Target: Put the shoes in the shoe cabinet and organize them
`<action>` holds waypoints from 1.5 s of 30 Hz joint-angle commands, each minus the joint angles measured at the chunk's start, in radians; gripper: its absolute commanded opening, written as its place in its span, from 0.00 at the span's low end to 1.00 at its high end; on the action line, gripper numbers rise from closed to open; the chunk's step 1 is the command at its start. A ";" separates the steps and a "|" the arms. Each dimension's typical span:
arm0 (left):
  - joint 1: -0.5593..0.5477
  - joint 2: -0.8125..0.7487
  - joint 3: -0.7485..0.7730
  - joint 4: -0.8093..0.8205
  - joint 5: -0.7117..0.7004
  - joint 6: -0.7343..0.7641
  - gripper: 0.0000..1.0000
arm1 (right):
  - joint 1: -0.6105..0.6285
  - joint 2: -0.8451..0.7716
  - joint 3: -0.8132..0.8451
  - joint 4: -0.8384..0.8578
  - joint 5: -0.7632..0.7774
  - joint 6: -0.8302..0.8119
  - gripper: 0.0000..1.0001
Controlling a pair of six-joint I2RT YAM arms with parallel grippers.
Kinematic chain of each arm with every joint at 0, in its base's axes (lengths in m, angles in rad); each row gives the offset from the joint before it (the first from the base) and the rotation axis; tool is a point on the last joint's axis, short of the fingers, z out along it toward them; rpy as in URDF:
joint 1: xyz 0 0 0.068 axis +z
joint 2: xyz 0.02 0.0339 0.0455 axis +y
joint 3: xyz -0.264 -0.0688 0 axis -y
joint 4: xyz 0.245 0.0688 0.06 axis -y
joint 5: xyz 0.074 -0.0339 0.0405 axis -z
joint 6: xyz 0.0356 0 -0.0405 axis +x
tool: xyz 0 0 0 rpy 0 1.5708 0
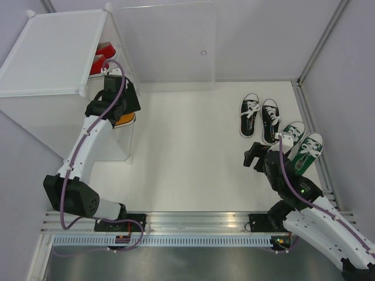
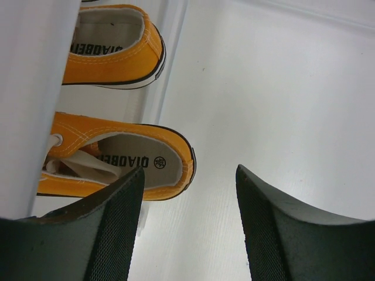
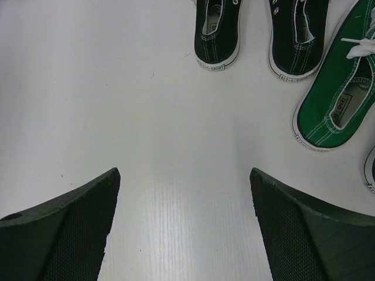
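Black, wedge-shaped and mesh-textured, the left end effector [image 2: 190, 170] has its jaws apart with nothing between them, at the open front of the shoe cabinet [image 1: 53, 52]. The right end effector [image 3: 183, 171] is spread wide and empty over the bare white tabletop [image 1: 187, 152], near the right edge.

At the tabletop's far left corner stands the cabinet, a box of translucent white plastic panels. Its clear door panel [image 1: 167, 41], rounded at the corners and pierced by a small hole [image 1: 204, 52], is swung open along the far edge.

Inside the cabinet, red sneakers [image 1: 104, 55] lie on a higher level. Orange sneakers [image 2: 117, 164] lie below, canvas with white stitching, and their grey insoles carry print that looks like "DIAOBE".

Toward the right edge lie black sneakers [image 3: 296, 35], with heel tabs reading "ALL SPORT". Just beside them lie green sneakers [image 3: 337, 99], whose heel writing is too small to read.
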 commanded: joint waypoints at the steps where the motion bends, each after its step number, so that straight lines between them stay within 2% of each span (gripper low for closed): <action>1: -0.031 -0.048 0.006 0.018 0.023 -0.012 0.68 | 0.004 0.002 -0.005 0.036 -0.002 -0.011 0.95; 10: -0.234 -0.019 -0.058 0.120 -0.030 0.148 0.66 | 0.005 0.003 -0.007 0.039 -0.012 -0.014 0.95; 13: -0.264 0.024 -0.069 0.137 -0.064 0.165 0.64 | 0.005 0.005 -0.007 0.039 -0.014 -0.016 0.94; 18: -0.255 0.124 -0.080 0.174 -0.217 0.209 0.58 | 0.004 0.002 -0.007 0.039 -0.015 -0.016 0.94; 21: -0.226 0.176 -0.072 0.173 -0.245 0.214 0.57 | 0.004 -0.001 -0.007 0.042 -0.019 -0.016 0.94; 27: -0.175 0.173 -0.086 0.171 -0.309 0.192 0.56 | 0.004 0.002 -0.010 0.047 -0.025 -0.017 0.94; 35: -0.091 0.159 -0.108 0.163 -0.283 0.183 0.56 | 0.004 0.008 -0.012 0.048 -0.029 -0.019 0.94; 45: -0.066 0.144 -0.101 0.059 -0.236 0.101 0.55 | 0.004 0.013 -0.013 0.050 -0.031 -0.020 0.94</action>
